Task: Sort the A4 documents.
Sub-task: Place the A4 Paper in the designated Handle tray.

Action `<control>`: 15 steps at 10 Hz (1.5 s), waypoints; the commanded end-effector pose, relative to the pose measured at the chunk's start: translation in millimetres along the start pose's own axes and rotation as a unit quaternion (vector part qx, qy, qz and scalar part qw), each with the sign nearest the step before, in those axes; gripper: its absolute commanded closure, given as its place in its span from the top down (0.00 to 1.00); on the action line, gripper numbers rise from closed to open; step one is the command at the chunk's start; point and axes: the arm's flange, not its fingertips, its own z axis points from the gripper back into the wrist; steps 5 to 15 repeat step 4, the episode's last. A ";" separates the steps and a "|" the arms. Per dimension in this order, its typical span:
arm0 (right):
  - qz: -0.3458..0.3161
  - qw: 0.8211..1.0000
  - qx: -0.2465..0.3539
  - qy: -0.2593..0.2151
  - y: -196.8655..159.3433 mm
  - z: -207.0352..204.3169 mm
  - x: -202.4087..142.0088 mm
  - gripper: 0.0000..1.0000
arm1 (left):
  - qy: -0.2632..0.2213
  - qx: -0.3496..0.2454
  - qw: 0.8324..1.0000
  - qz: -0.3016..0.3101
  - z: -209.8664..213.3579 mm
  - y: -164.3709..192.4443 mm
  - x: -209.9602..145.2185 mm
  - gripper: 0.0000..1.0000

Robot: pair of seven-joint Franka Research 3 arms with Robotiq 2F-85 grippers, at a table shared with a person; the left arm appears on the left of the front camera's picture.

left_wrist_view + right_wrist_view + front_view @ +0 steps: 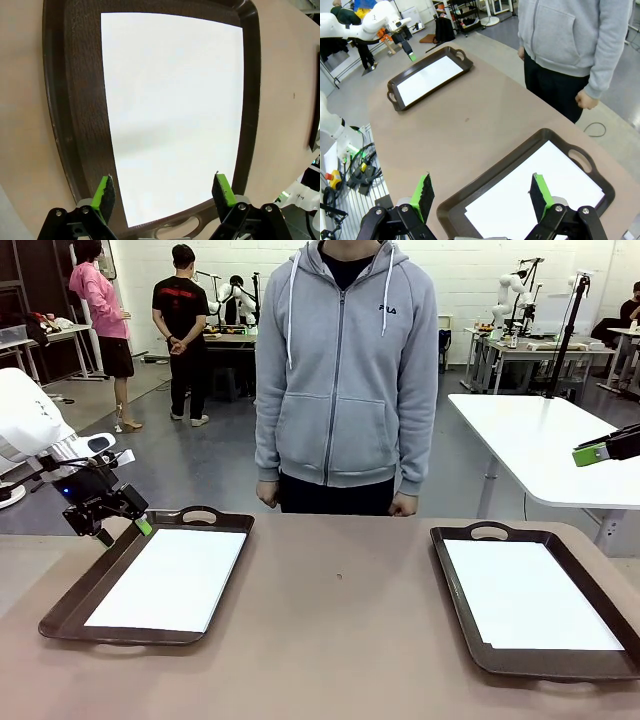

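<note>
Two brown trays sit on the table (340, 640), and each one carries white A4 documents lying flat: one stack in the left tray (70, 605), another in the right tray (455, 590). The left gripper (120, 523) hangs above the left tray, jaws spread wide and holding nothing, and from its wrist camera the paper in the left tray (172, 115) lies straight ahead between the green pads (105, 192), apart from them. The right gripper (482, 195) hovers over the near end of the right tray, likewise open and empty, with the paper in the right tray (540, 190) below and not touched. These sheets look feather-light, floppy and slick against each other, flush to the tray floor, so a pinch at a free edge or corner seems the best hold; a top-down grab would likely crumple or slide them. The person (345, 370) stands at the far side of the table, hands down.
</note>
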 end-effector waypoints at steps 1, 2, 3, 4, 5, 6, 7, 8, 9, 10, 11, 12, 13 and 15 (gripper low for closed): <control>0.001 1.000 0.003 -0.007 0.1 -0.3 0.5 1.00 | 0.001 -0.001 1.000 -0.003 0.7 0.0 -0.1 1.00; 0.001 1.000 0.003 -0.007 0.1 -0.3 0.5 1.00 | 0.001 -0.001 1.000 -0.003 0.7 0.0 -0.1 1.00; 0.001 1.000 0.003 -0.007 0.1 -0.3 0.5 1.00 | 0.001 -0.001 1.000 -0.003 0.7 0.0 -0.1 1.00; 0.001 1.000 0.003 -0.007 0.1 -0.3 0.5 1.00 | 0.001 -0.001 1.000 -0.003 0.7 0.0 -0.1 1.00; 0.001 1.000 0.003 -0.007 0.1 -0.3 0.5 1.00 | 0.001 -0.001 1.000 -0.003 0.7 0.0 -0.1 1.00; 0.001 1.000 0.003 -0.007 0.1 -0.3 0.5 1.00 | 0.001 -0.001 1.000 -0.003 0.7 0.0 -0.1 1.00; 0.001 1.000 0.003 -0.007 0.1 -0.3 0.5 1.00 | 0.001 -0.001 1.000 -0.003 0.7 0.0 -0.1 1.00; 0.001 1.000 0.003 -0.007 0.1 -0.3 0.5 1.00 | 0.001 -0.001 1.000 -0.003 0.7 0.0 -0.1 1.00; 0.001 1.000 0.003 -0.007 0.1 -0.3 0.5 1.00 | 0.001 -0.001 1.000 -0.003 0.7 0.0 -0.1 1.00; 0.001 1.000 0.003 -0.007 0.1 -0.3 0.5 1.00 | 0.001 -0.001 1.000 -0.003 0.7 0.0 -0.1 1.00; 0.001 1.000 0.003 -0.007 0.1 -0.3 0.5 1.00 | 0.001 -0.001 1.000 -0.003 0.7 0.0 -0.1 1.00; 0.001 1.000 0.003 -0.007 0.1 -0.3 0.5 1.00 | 0.001 -0.001 1.000 -0.003 0.7 0.0 -0.1 1.00; 0.001 1.000 0.003 -0.007 0.1 -0.3 0.5 1.00 | 0.001 -0.001 1.000 -0.003 0.7 0.0 -0.1 1.00; 0.001 1.000 0.003 -0.007 0.1 -0.3 0.5 1.00 | 0.001 -0.001 1.000 -0.003 0.7 0.0 -0.1 1.00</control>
